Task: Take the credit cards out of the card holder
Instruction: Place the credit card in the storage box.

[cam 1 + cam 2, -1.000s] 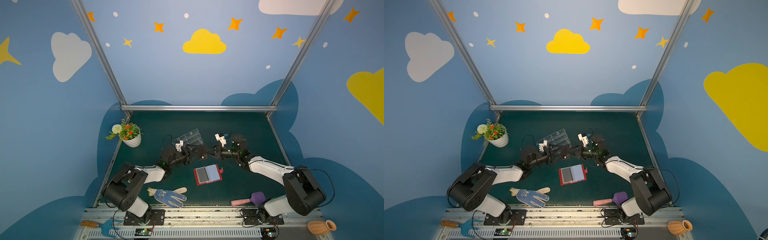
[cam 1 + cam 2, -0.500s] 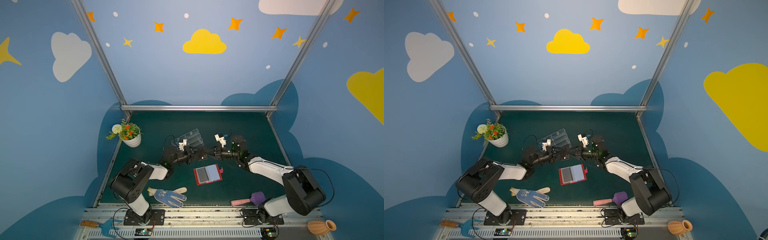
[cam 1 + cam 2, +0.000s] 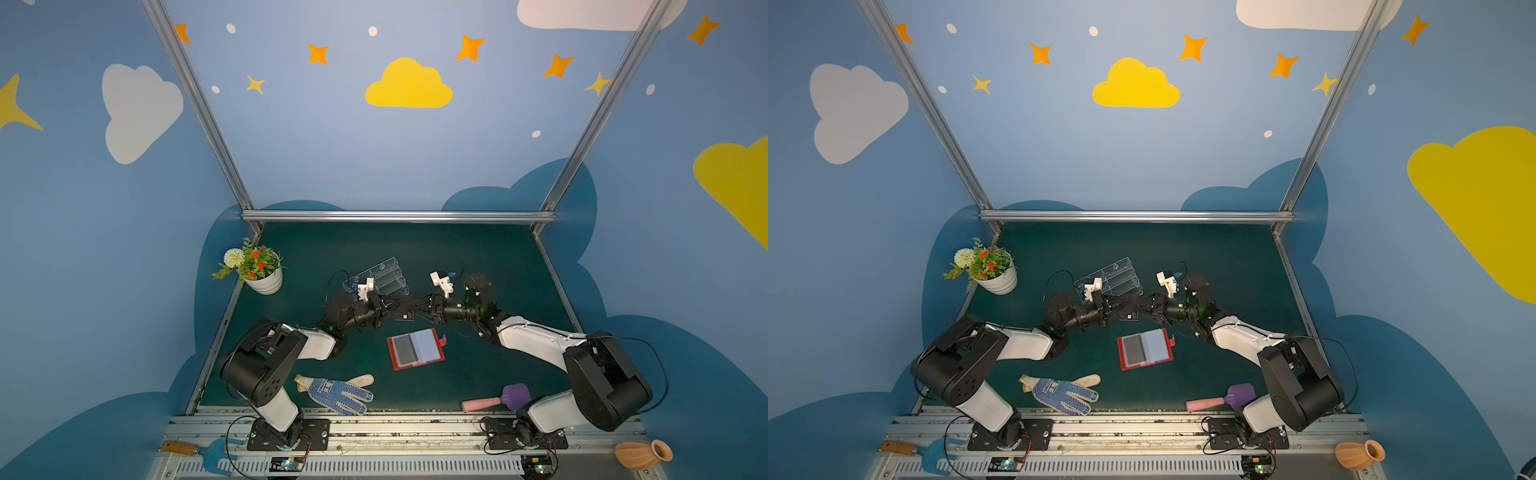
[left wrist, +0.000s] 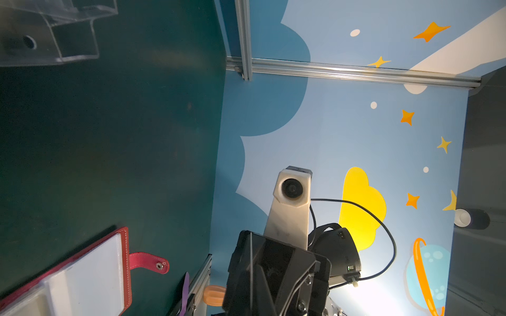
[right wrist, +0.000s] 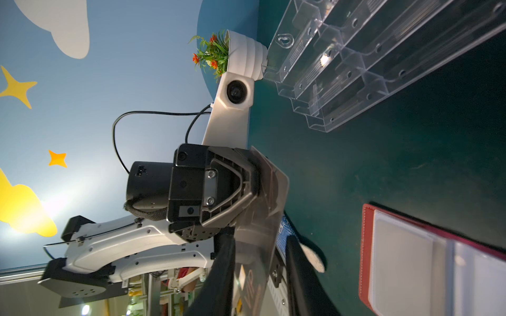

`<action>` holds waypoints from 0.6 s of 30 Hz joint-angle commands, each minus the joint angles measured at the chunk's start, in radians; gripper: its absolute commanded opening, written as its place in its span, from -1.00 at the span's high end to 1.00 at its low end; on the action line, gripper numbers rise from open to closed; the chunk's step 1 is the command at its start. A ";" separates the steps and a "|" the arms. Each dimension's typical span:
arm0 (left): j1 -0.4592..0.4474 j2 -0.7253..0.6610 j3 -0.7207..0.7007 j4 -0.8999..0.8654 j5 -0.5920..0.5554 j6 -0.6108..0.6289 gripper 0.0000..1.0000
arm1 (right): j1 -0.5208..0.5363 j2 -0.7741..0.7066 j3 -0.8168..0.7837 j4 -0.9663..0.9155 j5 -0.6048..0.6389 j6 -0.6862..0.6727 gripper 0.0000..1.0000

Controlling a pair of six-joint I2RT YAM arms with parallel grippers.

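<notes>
Top views, looking down on my dark green table (image 3: pixel 478 257), with 6 o'clock at my two bases. Nearest me, at 7 o'clock, a blue-dotted work glove (image 3: pixel 336 392) lies flat; at 5 o'clock lies a purple scoop (image 3: pixel 515 395) with a pink handle. Just toward 6 o'clock from the table's centre the red card holder (image 3: pixel 415 348) lies open and face up, its snap strap (image 3: pixel 441 340) pointing to 3 o'clock, pale sleeves on one page and a dark grey rectangle on the other; I cannot tell whether that is a card. Above the centre my two arms meet tip to tip. My left gripper (image 3: pixel 395 305) reaches in from 9 o'clock, clamped tight on one end of a dark credit card (image 3: pixel 406 314) held off the table. My right gripper (image 3: pixel 415 308) reaches in from 3 o'clock; in the right wrist view its fingers (image 5: pixel 223 273) stand parted either side of the card's other end, with a gap showing beside the card. Beyond, toward 11 o'clock, a clear acrylic tiered stand (image 3: pixel 376 279) rests on the table, and farthest, at 10 o'clock by the wall, a white pot of flowers (image 3: pixel 259 272).
</notes>
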 commanded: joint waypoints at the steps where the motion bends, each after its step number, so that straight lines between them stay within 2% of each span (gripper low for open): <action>1: 0.020 -0.066 -0.005 -0.074 0.016 0.064 0.93 | -0.022 -0.056 -0.030 -0.008 -0.003 -0.024 -0.05; 4: 0.030 -0.136 0.013 -0.202 0.015 0.131 0.93 | -0.035 -0.115 -0.031 -0.117 0.030 -0.075 -0.36; 6: 0.034 -0.179 0.031 -0.289 0.011 0.178 0.92 | -0.040 -0.159 -0.030 -0.178 0.056 -0.093 -0.49; 10: 0.051 -0.240 0.065 -0.426 0.019 0.254 0.92 | -0.047 -0.227 -0.019 -0.314 0.116 -0.141 -0.59; 13: 0.085 -0.299 0.114 -0.600 0.020 0.358 0.93 | -0.054 -0.266 -0.014 -0.389 0.138 -0.173 -0.59; 18: 0.150 -0.370 0.283 -0.994 0.020 0.653 0.93 | -0.057 -0.306 0.004 -0.490 0.158 -0.233 -0.59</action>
